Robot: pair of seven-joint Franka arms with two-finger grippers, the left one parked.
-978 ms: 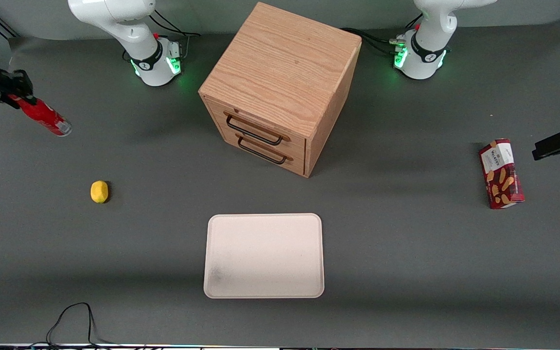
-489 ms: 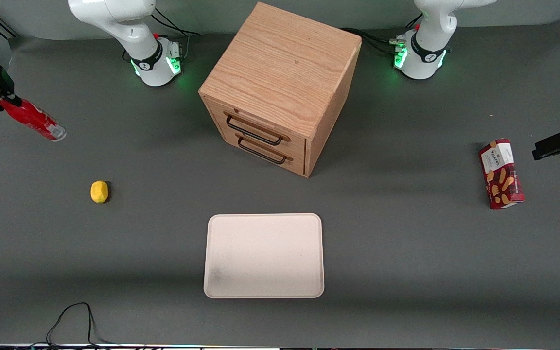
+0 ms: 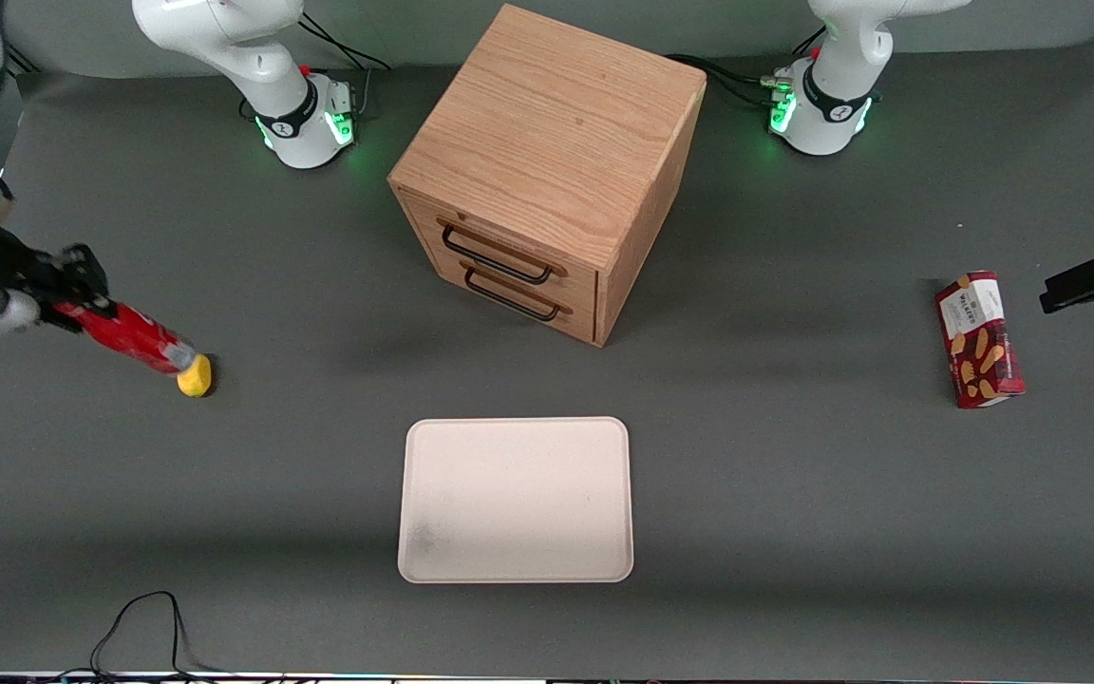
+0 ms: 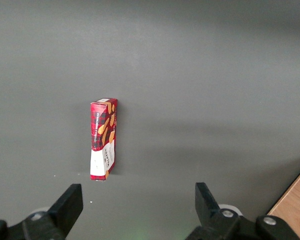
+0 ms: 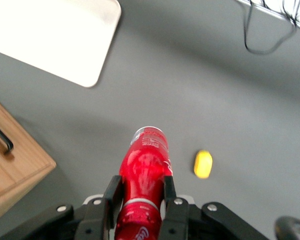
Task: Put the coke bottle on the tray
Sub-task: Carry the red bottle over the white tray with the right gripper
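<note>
My right gripper (image 3: 82, 294) is shut on the neck end of the red coke bottle (image 3: 129, 337) and holds it upright in the air at the working arm's end of the table, its silvery base high above the table, off to one side of a yellow lemon (image 3: 194, 378). In the right wrist view the bottle (image 5: 145, 172) sits clamped between the two black fingers (image 5: 112, 195) of the gripper (image 5: 139, 192). The pale pinkish-cream tray (image 3: 516, 499) lies flat near the front camera, apart from the bottle; its corner shows in the right wrist view (image 5: 55, 35).
A wooden two-drawer cabinet (image 3: 547, 171) stands mid-table, farther from the camera than the tray. A red snack box (image 3: 979, 339) lies toward the parked arm's end. The lemon also shows in the right wrist view (image 5: 203, 164). A black cable (image 3: 143, 627) loops at the near edge.
My gripper with the bottle has swung nearer to the front camera and inward from the table's edge, coming into line with the lemon in the front view. Nothing else has moved.
</note>
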